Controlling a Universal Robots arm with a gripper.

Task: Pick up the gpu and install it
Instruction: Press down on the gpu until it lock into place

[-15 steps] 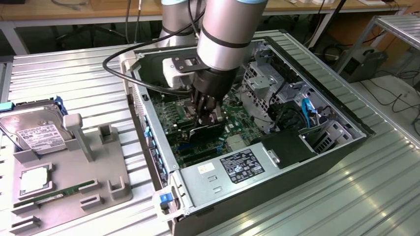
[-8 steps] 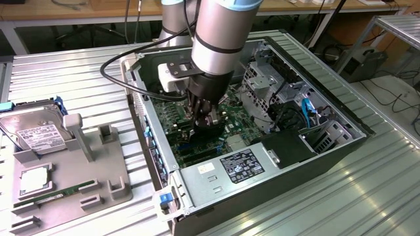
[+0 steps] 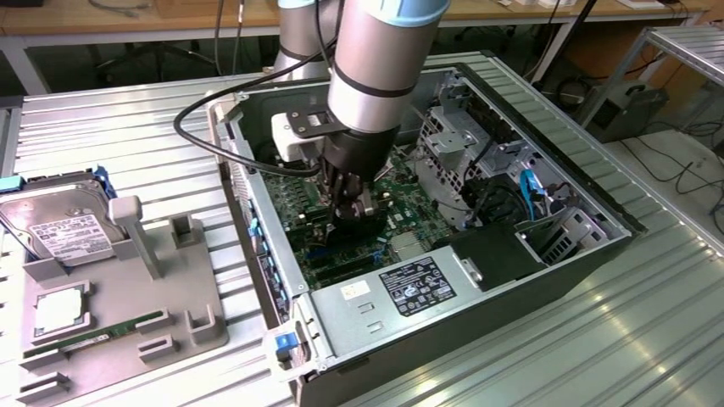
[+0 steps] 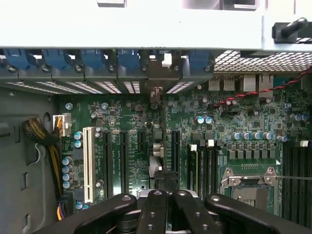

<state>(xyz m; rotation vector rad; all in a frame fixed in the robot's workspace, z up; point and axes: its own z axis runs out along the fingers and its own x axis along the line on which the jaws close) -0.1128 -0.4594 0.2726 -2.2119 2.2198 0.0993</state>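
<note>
Tool (image 3: 353,206) clamps gpu (image 4: 157,146) edge-on over motherboard (image 4: 214,131).

Green motherboard (image 4: 146,141), white slot (image 4: 88,163), blue clips (image 4: 92,58), black gripper (image 4: 165,207), grey ribbed table (image 3: 114,136)

the ribbed, shiny silver metal table (image 3: 136,127) carried a matt grey plastic parts tray (image 3: 169,322); the open grey sheet-metal computer case (image 3: 374,326) looked smooth.

Robotics lab: metal bench (image 3: 633,322), workbenches (image 3: 136,21).
</note>
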